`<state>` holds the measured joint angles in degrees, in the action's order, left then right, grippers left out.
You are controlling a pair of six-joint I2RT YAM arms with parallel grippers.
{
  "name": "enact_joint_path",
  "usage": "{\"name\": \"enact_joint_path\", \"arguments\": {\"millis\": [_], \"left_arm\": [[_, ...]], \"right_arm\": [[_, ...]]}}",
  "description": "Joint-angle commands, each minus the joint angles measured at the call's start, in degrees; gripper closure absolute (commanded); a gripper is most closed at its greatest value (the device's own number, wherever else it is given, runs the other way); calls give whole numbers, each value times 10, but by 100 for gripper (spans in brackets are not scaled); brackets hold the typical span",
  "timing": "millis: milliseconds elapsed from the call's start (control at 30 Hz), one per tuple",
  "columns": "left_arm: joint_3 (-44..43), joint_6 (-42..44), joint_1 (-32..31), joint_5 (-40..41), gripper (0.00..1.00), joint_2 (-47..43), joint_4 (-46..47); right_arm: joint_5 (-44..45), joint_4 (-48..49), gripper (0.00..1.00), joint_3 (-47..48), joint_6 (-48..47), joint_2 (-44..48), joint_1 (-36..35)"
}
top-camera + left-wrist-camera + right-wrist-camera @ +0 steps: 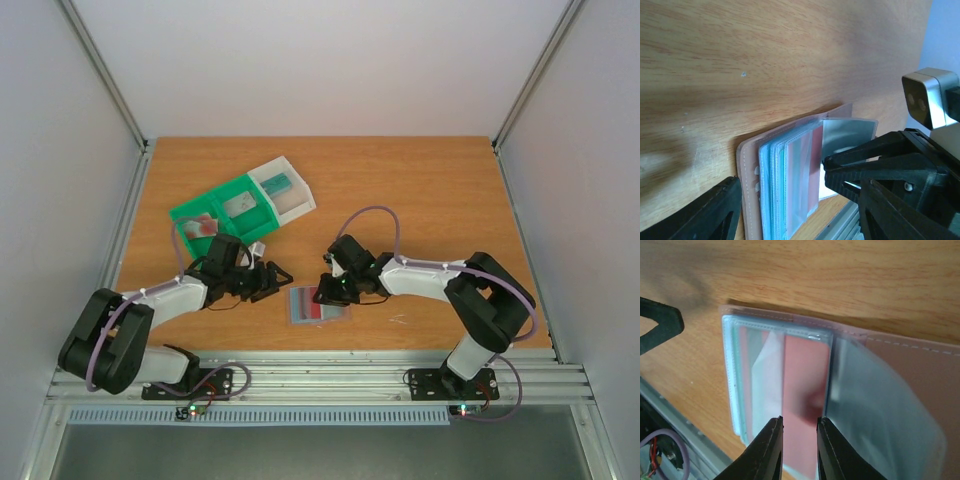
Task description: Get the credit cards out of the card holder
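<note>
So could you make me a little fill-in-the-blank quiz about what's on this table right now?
1. The right gripper hangs over the card holder, which lies ___.
2. Seen between its fingertips is a ___ card.
3. The left gripper holds ___.
4. The tray is green and ___.
Missing words: open, red, nothing, white.
</note>
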<state>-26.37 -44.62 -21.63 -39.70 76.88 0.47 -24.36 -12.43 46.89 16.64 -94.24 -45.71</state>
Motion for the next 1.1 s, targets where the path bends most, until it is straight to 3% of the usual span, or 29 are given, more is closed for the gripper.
{"name": "enact_joint_path", "arguments": {"millis": [0, 400, 1067], "left_arm": [[21, -40, -3, -15, 36, 9, 92], [21, -55, -6, -19, 36, 3, 96], [-7, -92, -53, -12, 37, -5, 116]], "right_arm": [[23, 0, 82, 16, -13, -14, -3], [37, 25, 96, -10, -12, -19, -3], [50, 43, 98, -38, -18, -12, -4]]}}
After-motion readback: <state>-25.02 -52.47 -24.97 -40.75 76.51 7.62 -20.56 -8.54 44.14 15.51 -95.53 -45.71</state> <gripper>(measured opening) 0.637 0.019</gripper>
